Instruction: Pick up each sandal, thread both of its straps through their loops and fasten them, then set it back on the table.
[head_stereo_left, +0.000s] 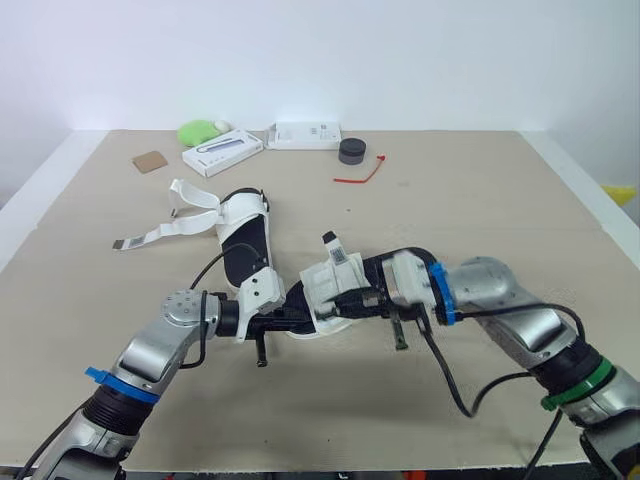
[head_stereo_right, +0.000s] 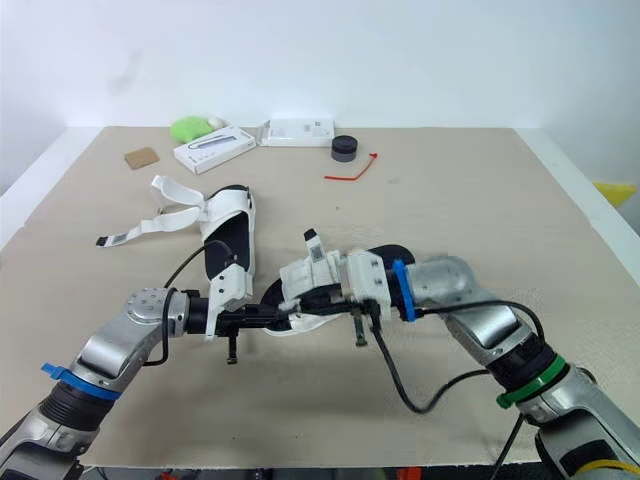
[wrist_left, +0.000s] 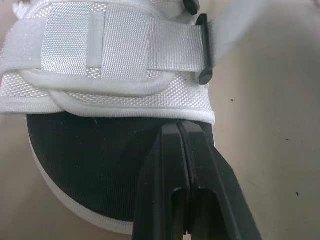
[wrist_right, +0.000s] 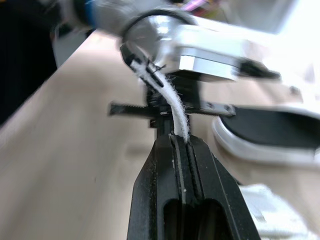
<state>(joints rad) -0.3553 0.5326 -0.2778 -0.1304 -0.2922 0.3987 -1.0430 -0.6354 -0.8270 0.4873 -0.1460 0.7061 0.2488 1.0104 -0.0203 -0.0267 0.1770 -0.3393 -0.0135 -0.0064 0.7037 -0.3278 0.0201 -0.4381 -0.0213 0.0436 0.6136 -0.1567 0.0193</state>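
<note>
While two sandals show, left end effector is shut, right end effector pinches a strap.

Surface: plain beige. Both sandals use the same scheme of white woven webbing, black footbed and white sole rim: front sandal, second sandal. Strap is fuzzy white, strap loop black. Beyond the second sandal: brown card square, lime-green lump, long white box, flat white box, dark grey puck, red tie.
</note>
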